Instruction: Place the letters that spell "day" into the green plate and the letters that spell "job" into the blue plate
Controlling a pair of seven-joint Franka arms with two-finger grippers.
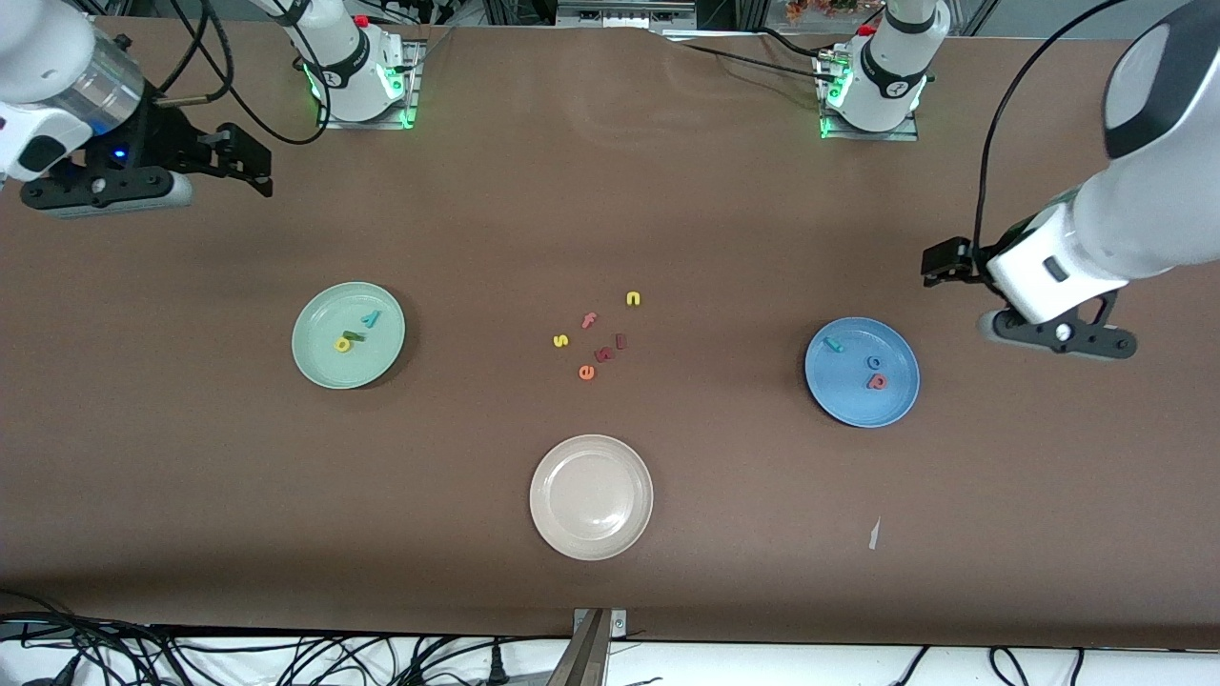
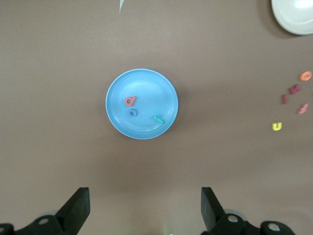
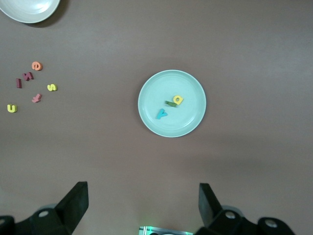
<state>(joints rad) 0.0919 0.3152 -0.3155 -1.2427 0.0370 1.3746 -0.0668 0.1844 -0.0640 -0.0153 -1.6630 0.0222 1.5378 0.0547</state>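
My left gripper (image 2: pixel 144 208) hangs over bare table just off the blue plate (image 1: pixel 839 391) toward the left arm's end, jaws wide apart, holding nothing. My right gripper (image 3: pixel 142 205) hangs over bare table off the green plate (image 1: pixel 319 357) toward the right arm's end, jaws also spread, empty. Green plate holds the d (image 1: pixel 355 335), a (image 1: pixel 343 344) and y (image 1: pixel 371 318), d touching a. Blue plate holds the j (image 1: pixel 834 345), o (image 1: pixel 874 362) and b (image 1: pixel 877 382), o just beside b. Spare letters (image 1: pixel 596 335) sit loose on the table between the two plates. White plate (image 1: pixel 591 538) is nearer the camera than those letters.
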